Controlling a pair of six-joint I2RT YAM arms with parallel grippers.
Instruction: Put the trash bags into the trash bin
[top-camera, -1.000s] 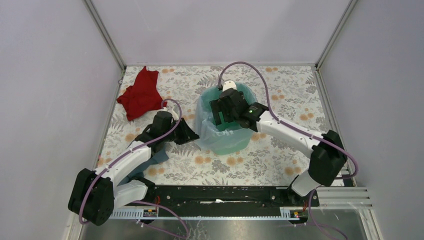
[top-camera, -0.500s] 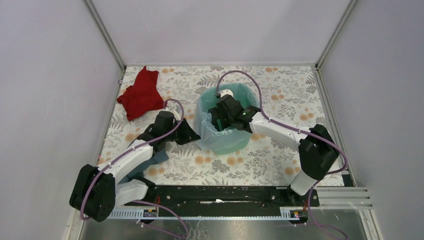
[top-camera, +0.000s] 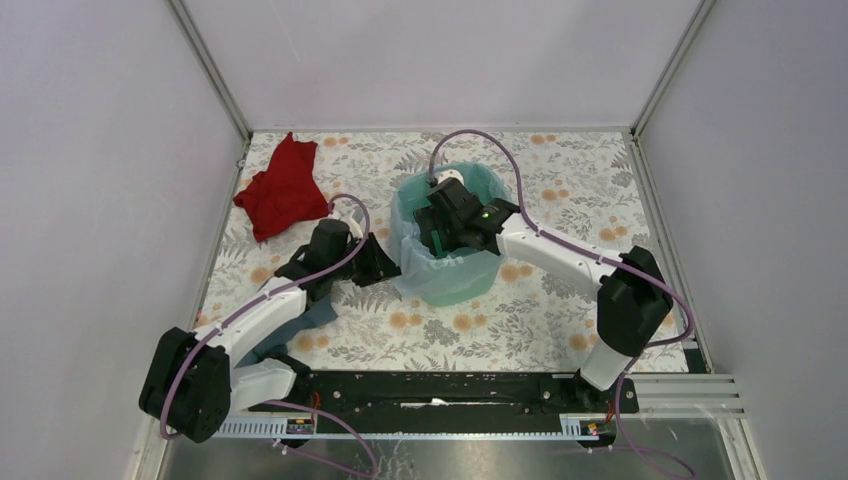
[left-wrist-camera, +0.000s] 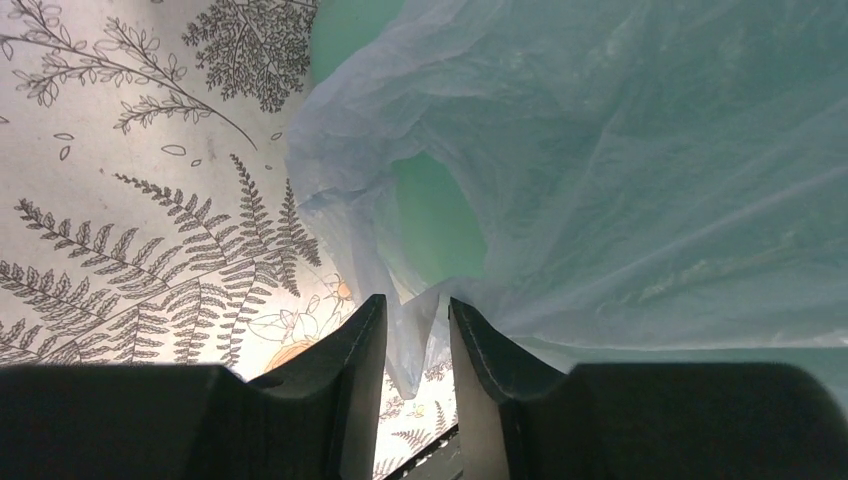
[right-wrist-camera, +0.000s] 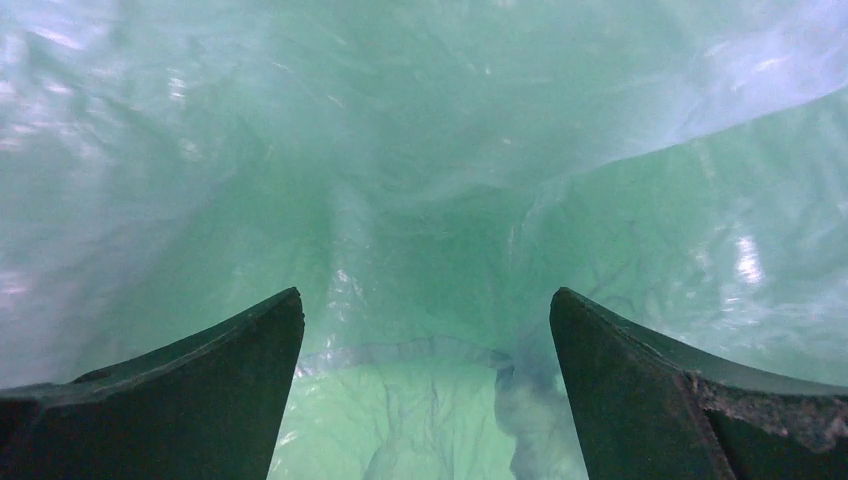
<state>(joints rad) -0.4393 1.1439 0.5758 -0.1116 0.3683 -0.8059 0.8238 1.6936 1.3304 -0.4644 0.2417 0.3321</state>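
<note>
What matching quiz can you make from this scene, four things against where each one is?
Things:
1 red cloth
2 trash bag
3 left gripper
4 right gripper

Places:
A open, down inside the trash bin
B draped over the bin's rim
C crumpled at the table's far left
D partly open at the bag's edge, outside the bin

Pairs: 1-C, 2-B, 3-D, 4-A

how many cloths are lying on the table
2: a red cloth at the far left, and a grey-blue cloth nearer the front, partly under the left arm. More may be hidden.
</note>
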